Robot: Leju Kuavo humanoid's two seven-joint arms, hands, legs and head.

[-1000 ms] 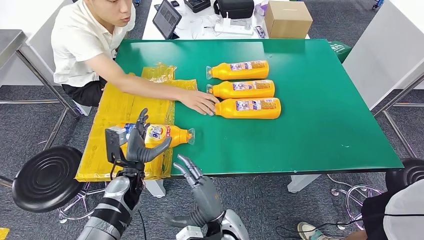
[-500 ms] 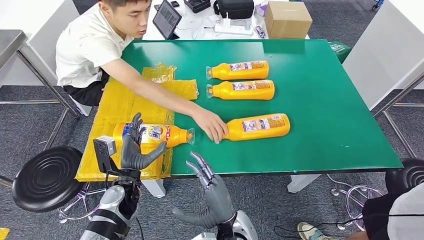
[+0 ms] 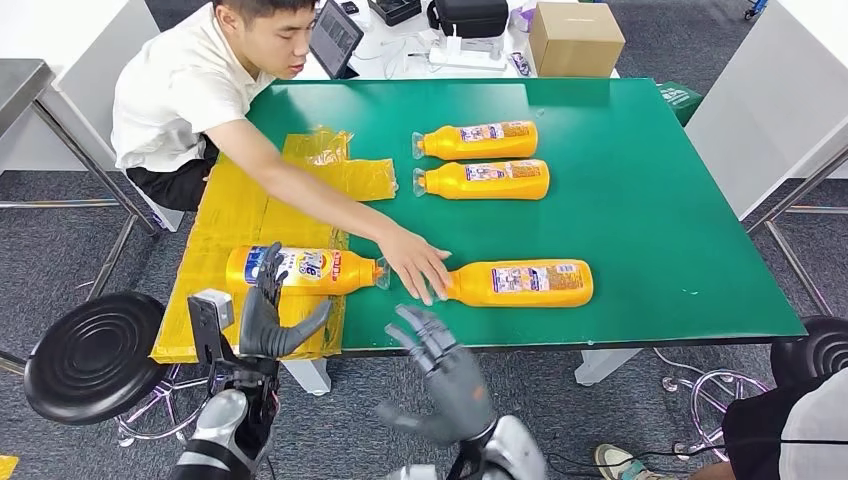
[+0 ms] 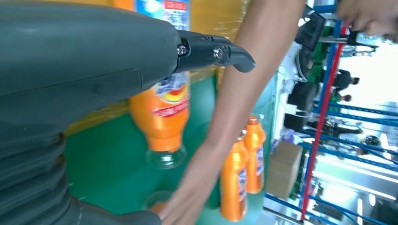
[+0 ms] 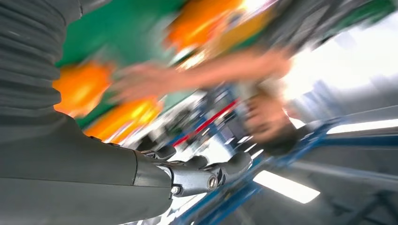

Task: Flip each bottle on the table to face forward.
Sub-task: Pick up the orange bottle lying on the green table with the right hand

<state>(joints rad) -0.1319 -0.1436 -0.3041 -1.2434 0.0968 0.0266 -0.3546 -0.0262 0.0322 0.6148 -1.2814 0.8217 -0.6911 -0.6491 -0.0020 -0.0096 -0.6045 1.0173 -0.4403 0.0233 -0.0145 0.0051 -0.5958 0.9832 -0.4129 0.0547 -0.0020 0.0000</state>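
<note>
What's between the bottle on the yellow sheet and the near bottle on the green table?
In the head view, a person's hand lies flat between the left bottle and the near bottle, at their caps.

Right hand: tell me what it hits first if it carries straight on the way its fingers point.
Probably nothing close by: the fingers point upward, over the person's hand, which lies on the table just ahead of the right hand, at the cap of the near bottle. Depth is unclear.

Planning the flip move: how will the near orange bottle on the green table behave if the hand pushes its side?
The near orange bottle lies on its side on the smooth green table, so it will probably roll or slide easily. It looks full, so likely heavy for its size. Its glossy plastic may be slippery.
</note>
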